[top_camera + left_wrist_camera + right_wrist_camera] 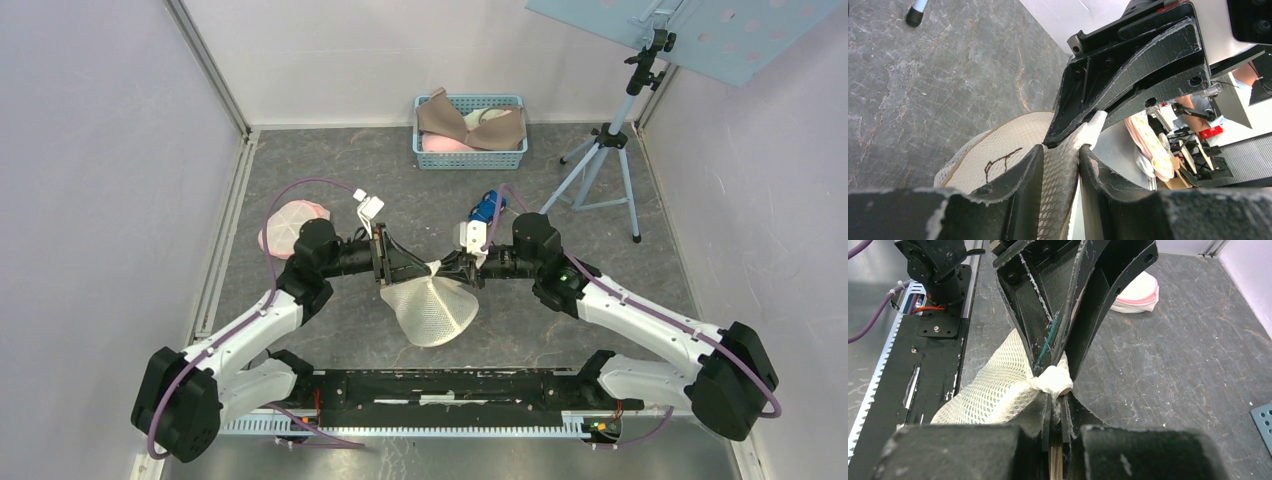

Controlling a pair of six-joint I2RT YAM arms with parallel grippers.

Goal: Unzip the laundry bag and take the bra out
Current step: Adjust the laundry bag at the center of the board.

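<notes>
The white mesh laundry bag [432,312] hangs as a cone between the two arms, lifted off the grey floor. My left gripper [428,268] is partly open and closing on a fold of its mesh [1063,172] near the top edge. Facing it, my right gripper [462,270] is shut on the same top corner, with a beige ribbed strip and a bunched white end [1054,381] pinched between its fingers [1068,410]. In the right wrist view the mesh [993,390] drapes down to the left. The two grippers' tips nearly touch. The bra is hidden; the bag's inside does not show.
A blue basket [517,152] with brown and pink garments stands at the back. A pink and white rounded fabric piece [288,225] lies at the left. A tripod [605,150] stands at the back right. The black base plate [450,385] runs along the near edge.
</notes>
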